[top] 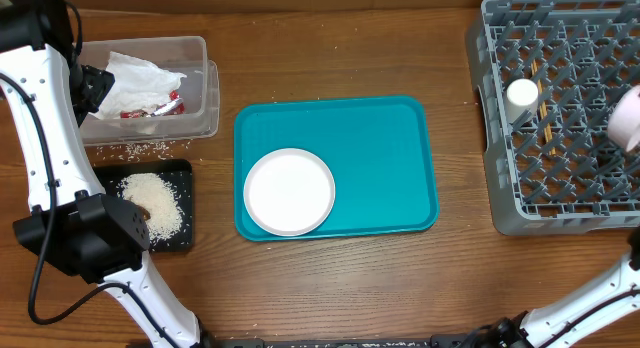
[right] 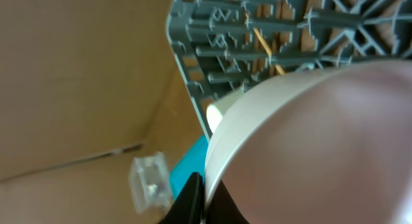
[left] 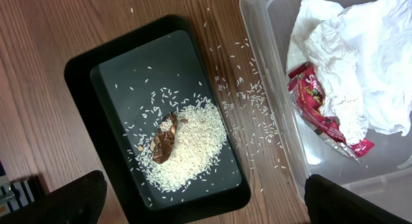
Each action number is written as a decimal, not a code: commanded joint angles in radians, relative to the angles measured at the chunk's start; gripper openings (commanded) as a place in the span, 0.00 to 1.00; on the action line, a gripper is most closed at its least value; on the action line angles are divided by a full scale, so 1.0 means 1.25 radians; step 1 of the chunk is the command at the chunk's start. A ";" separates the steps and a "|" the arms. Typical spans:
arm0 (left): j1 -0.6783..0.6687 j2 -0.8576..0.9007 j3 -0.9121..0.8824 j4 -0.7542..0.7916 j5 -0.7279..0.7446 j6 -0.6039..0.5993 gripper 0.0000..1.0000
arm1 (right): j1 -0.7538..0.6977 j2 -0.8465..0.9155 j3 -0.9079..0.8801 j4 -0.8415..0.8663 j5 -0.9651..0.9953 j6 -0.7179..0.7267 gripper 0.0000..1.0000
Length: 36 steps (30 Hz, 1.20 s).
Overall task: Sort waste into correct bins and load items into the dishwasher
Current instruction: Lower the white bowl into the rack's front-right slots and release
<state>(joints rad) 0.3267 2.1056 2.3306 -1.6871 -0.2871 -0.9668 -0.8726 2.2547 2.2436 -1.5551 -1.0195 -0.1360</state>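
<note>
One plate, one cup, one bowl pinched by the right gripper. Left gripper spread wide, holding nothing. Brown wooden table.

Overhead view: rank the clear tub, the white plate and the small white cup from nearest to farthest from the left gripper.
1. Clear tub, directly beside the left gripper, top left.
2. White plate, on the teal tray, centre of the table.
3. Small white cup, in the dish rack, far right.

Left claw hangs with fingers spread wide; right claw pinches the white bowl rim.
</note>
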 commanded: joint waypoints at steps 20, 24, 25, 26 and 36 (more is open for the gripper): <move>-0.005 -0.016 0.000 -0.002 -0.006 -0.011 1.00 | -0.063 0.020 -0.182 0.188 -0.213 -0.056 0.04; -0.005 -0.016 0.000 -0.002 -0.006 -0.011 1.00 | -0.061 0.039 -0.182 0.190 -0.200 -0.053 0.04; -0.005 -0.016 0.000 -0.002 -0.006 -0.011 1.00 | -0.061 0.040 -0.182 0.191 -0.174 -0.036 0.04; -0.005 -0.016 0.000 -0.002 -0.006 -0.011 1.00 | -0.062 0.040 -0.182 0.195 -0.135 -0.005 0.04; -0.005 -0.016 0.000 -0.002 -0.006 -0.011 1.00 | -0.119 0.034 -0.176 0.168 -0.049 0.052 0.11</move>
<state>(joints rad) 0.3267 2.1056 2.3306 -1.6871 -0.2871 -0.9668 -0.9833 2.2780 2.0293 -1.3346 -1.2156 -0.1047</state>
